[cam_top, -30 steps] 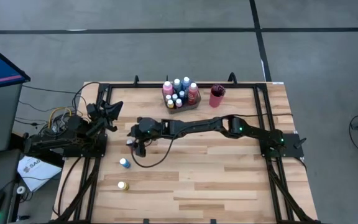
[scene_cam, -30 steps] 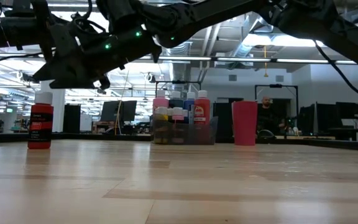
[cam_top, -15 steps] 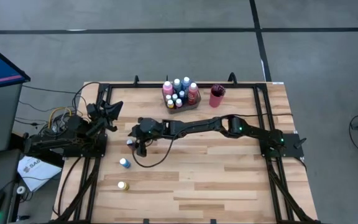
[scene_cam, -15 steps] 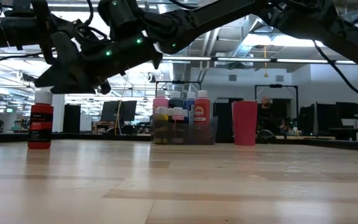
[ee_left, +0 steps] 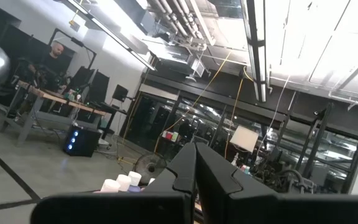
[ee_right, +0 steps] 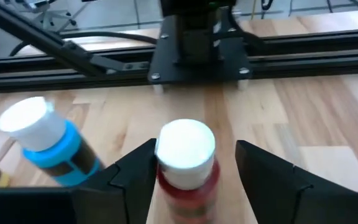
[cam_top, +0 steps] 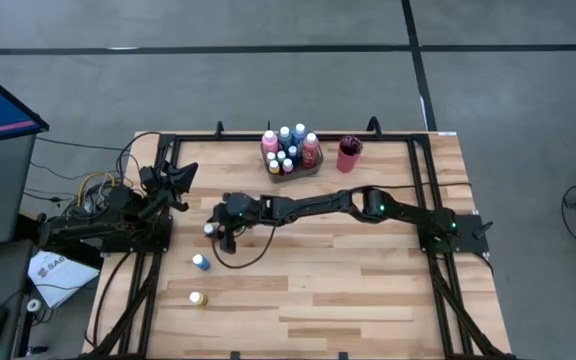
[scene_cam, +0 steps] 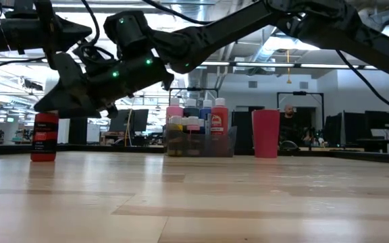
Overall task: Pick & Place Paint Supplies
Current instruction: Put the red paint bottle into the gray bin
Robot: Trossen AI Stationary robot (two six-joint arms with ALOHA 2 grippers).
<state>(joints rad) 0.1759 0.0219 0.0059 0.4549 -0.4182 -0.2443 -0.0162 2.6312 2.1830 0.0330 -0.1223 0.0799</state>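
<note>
My right gripper (ee_right: 194, 163) is spread wide, one finger on each side of the red bottle (ee_right: 186, 163) without touching it. Since a second ago I've dropped lower around it, so closing looks like my next step. The bottle stands upright on the table's (cam_top: 348, 270) left side, long axis vertical, white cap up. My left gripper (cam_top: 181, 174), pressed together, waits at the left edge.
</note>
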